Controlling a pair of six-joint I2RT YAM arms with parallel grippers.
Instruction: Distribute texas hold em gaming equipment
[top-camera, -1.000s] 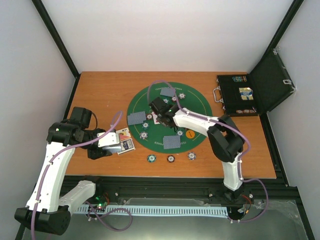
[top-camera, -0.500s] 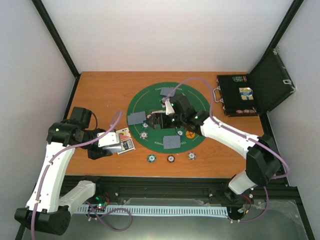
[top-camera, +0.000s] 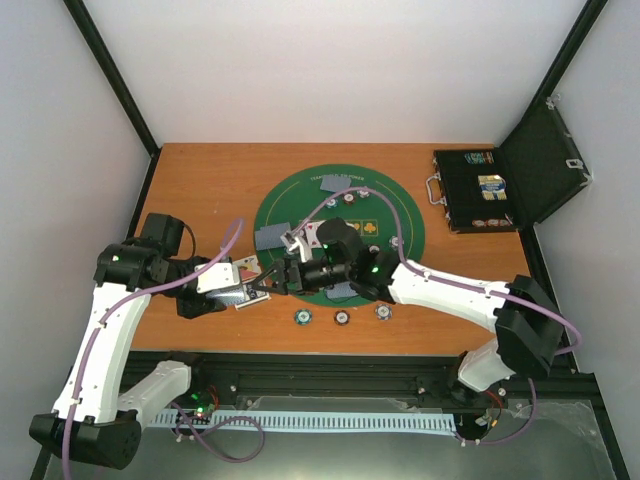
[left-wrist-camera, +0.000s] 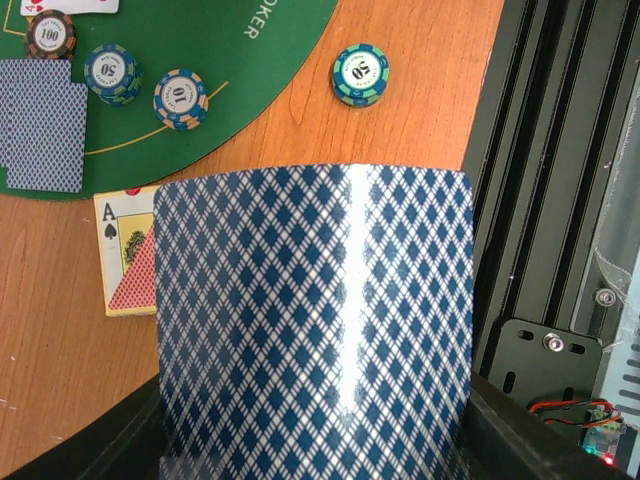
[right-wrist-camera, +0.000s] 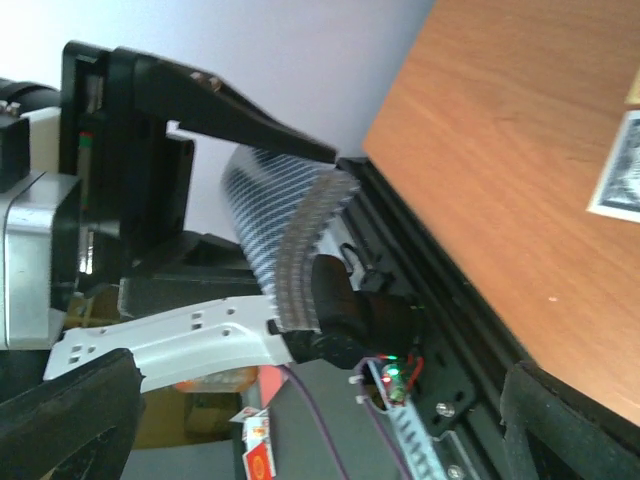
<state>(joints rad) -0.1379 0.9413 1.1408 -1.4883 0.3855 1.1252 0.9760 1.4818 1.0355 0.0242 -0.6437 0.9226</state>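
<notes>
**Deck clamped on the left, right jaws spread wide beside it**

Your left jaws are closed on the deck of cards (left-wrist-camera: 310, 330), held above the worktop (top-camera: 200, 180) at about 8 o'clock from the round felt mat (top-camera: 395, 215). The card backs carry a blue-and-white diamond lattice, glossy enough to throw a bright vertical streak. The stack bows outward. Edge-on from the right wrist it shows as a curved sheaf of thin pale layers.

Your right jaws stand wide apart with nothing between them. Their dark fingers (right-wrist-camera: 70, 420) sit at the bottom corners of the wrist view. From above they point at the deck from its 3 o'clock side, very close to it. You cannot tell whether they touch it.

Partly hidden behind the deck, a flat piece printed with an ace of spades (left-wrist-camera: 125, 230) lies on the wood. Three poker chips (top-camera: 342, 318), round with striped edges, sit in a row on bare wood at the mat's 6 o'clock. More chips (left-wrist-camera: 112, 72) and face-down cards (left-wrist-camera: 42, 137) rest on the green felt.

A black hinged case (top-camera: 480, 190) stands open at 2 o'clock. The worktop is smooth orange-brown wood, edged at 6 o'clock by a black ribbed metal rail (left-wrist-camera: 520, 200). White walls (top-camera: 330, 70) with black frame posts close in the other sides.
</notes>
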